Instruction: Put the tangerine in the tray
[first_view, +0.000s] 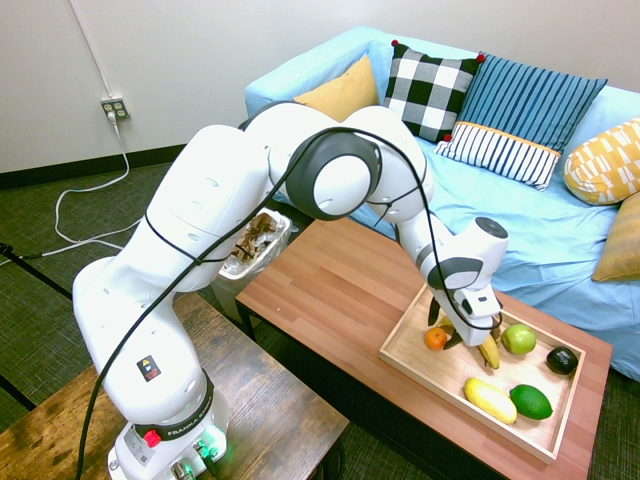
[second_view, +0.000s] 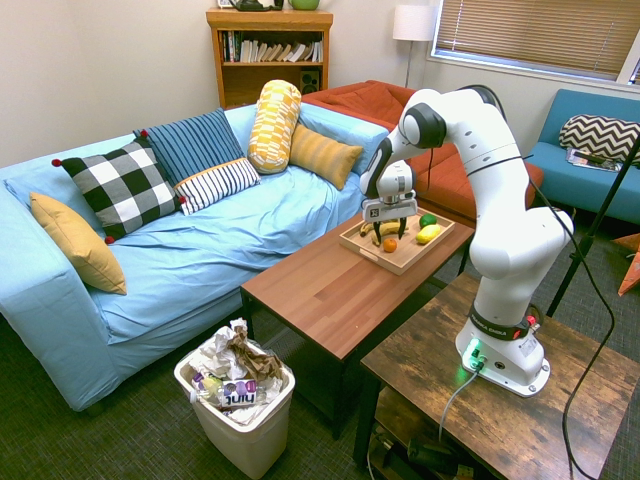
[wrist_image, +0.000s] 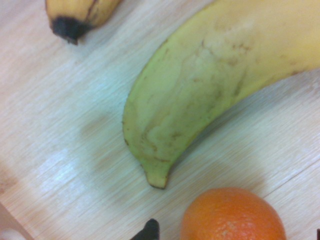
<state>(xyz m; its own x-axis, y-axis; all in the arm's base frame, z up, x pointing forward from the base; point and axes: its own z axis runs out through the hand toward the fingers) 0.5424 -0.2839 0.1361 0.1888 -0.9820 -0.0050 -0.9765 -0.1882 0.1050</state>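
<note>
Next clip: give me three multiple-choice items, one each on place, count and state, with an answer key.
1. Where does the tangerine lie?
A. in the tray
B. on the sofa
C. in the bin

2. How many green fruits are in the tray?
A. none
B. two
C. five

3. What is the gripper doing?
A. carrying a lemon high up
B. standing open just above the tangerine
C. resting on a pillow

Key: 1 A, the tangerine rests on the tray's light wood; 2 B, an apple and a lime; 3 B, its fingers are spread over the tangerine.
</note>
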